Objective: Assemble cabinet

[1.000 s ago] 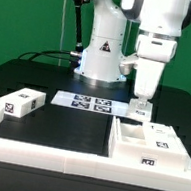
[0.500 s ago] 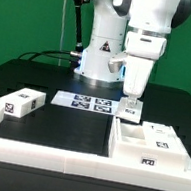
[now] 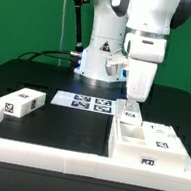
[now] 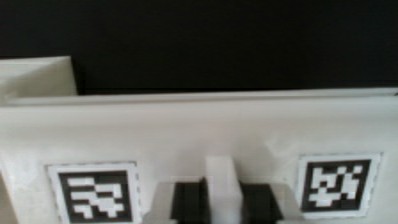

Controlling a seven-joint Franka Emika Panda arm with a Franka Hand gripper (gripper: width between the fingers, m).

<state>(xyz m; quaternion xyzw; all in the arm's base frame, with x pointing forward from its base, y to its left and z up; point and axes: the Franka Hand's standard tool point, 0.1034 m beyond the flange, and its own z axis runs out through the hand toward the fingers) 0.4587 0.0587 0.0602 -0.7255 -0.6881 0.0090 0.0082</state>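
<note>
The end effector (image 3: 130,107), its fingers narrow, pinches a small tagged cabinet panel (image 3: 130,115) flat just beside the hollow cabinet body (image 3: 145,151) on the black tabletop (image 3: 72,130)

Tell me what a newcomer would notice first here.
The big white arm dominates the middle of the exterior view, its gripper down at a small tagged panel by the far corner of the large hollow box at the exterior view's right. A lone tagged block sits far off at that view's left; a white face with two tags fills the wrist view.
</note>
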